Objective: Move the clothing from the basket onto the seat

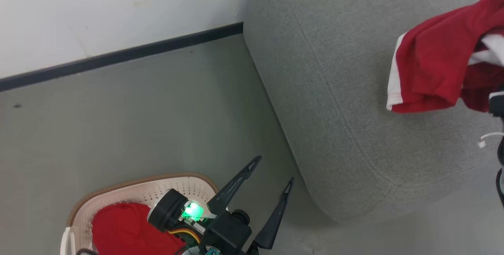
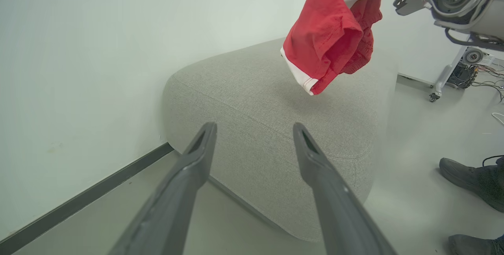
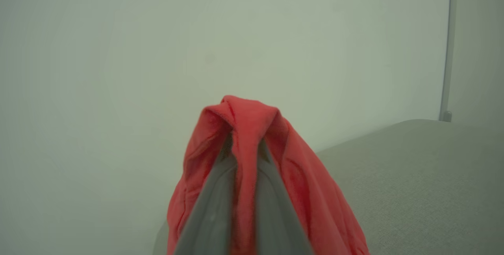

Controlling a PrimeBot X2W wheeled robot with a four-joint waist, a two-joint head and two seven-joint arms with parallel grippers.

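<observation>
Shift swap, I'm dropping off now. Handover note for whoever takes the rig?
Right pincer: shut on a red garment, which hangs above the seat and is not set down.
Left pincer: open and empty, between the basket and the seat.
Done: one garment is out of the basket; none seen lying on the seat.
Left: lower and release the held garment on the seat, then fetch the second red garment from the basket.
Note: a person's shoes are on the floor beside the seat.
</observation>
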